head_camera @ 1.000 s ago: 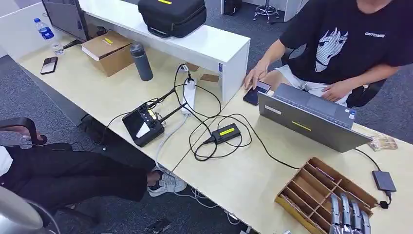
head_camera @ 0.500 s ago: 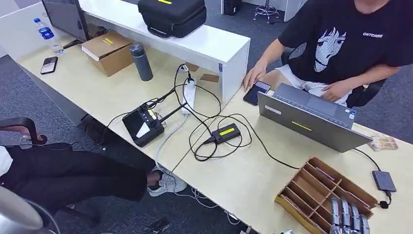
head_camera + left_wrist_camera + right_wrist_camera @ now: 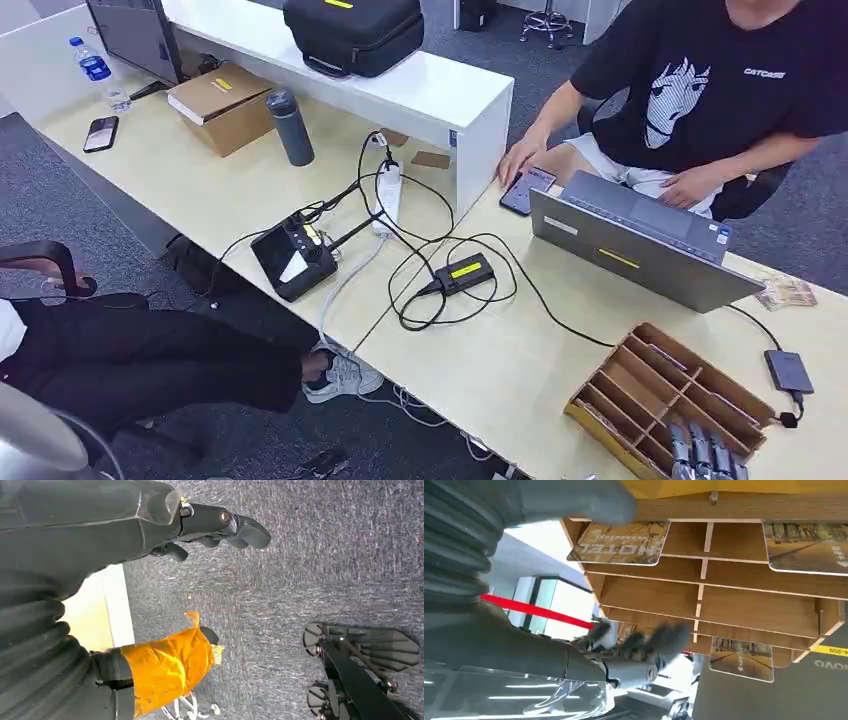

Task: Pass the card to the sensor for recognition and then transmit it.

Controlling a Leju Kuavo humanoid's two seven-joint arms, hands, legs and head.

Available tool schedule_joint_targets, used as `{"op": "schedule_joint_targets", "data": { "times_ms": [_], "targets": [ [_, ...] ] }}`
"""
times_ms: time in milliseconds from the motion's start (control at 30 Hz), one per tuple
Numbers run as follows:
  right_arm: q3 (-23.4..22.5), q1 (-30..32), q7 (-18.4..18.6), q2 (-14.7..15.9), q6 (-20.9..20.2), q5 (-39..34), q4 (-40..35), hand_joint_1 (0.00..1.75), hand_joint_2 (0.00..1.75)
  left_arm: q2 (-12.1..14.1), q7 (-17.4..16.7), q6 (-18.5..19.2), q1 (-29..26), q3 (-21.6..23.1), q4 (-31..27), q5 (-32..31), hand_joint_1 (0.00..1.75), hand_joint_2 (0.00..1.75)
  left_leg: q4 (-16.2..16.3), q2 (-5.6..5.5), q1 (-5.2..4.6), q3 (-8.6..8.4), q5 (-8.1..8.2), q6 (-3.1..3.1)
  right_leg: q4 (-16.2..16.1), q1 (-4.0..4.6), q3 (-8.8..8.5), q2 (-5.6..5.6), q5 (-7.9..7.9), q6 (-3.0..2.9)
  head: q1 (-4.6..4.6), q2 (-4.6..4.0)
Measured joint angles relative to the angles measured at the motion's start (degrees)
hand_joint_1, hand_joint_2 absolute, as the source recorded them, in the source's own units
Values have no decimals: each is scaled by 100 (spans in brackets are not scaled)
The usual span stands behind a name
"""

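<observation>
Right hand (image 3: 708,452): over the rack (image 3: 640,385), fingers blurred, grip cannot be told. Cards (image 3: 621,542) stand in the slots just ahead of its fingertips. Left hand (image 3: 220,527): fingers apart, holding nothing, above carpet (image 3: 310,570).

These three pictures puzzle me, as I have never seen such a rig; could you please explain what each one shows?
They come from a humanoid robot with two arms and many-fingered hands. The head view looks down on a desk with a wooden card rack, a laptop, cables, and a person seated behind touching a phone. The right hand reaches over the rack at the bottom edge. The right wrist view, turned, looks past that blurred hand into the rack, where a hotel card stands in a slot; the hand holds nothing yet. The left wrist view looks at the carpet: the left hand hangs with nothing in it.
</observation>
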State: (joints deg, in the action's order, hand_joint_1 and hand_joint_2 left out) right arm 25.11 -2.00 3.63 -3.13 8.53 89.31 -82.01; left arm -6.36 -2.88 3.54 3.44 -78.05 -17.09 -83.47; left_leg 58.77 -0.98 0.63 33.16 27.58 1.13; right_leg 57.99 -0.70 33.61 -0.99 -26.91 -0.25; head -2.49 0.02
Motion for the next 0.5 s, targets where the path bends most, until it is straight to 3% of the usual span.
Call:
{"op": "schedule_joint_targets", "data": {
  "times_ms": [500],
  "targets": [
    [-44, -49, 83, 0, -77, 0, 55, 175, 175, 2, -13, 7, 1, 0, 0, 0, 0, 175, 0, 0, 0, 0, 0, 0, 0, 0, 0, 0, 0, 0, -2, 0]
  ]
}}
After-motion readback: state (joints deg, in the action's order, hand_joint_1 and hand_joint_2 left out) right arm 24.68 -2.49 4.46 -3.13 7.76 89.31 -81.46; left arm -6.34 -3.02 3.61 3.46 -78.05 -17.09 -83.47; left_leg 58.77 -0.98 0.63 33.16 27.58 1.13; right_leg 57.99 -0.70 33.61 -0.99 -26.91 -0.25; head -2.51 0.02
